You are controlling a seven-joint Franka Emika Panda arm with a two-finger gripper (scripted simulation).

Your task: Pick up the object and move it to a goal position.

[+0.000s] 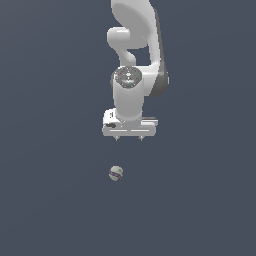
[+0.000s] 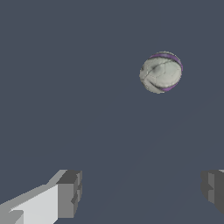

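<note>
The end effector (image 1: 129,138) hangs with its fingers spread wide apart, gripping nothing. The cream-white ball (image 1: 116,173) with a purple stripe rests on the dark surface (image 1: 50,200), apart from the fingertips, near the surface's middle.

- This is a bare simulated scene, not a furnished room: flat, even rendering with no texture or clutter.
- A plain, uniform slate-blue surface (image 1: 50,200) fills both views, spreading out on every side beneath the claw (image 1: 129,137), with no walls, edges or furniture visible.
- The white robot arm (image 1: 137,50) has smooth, computer-drawn shading, and in the wrist view the fingers (image 2: 68,194) are blocky grey shapes.
- The only item ahead of the claw is a small cream ball (image 1: 116,173) with a purple stripe.
</note>
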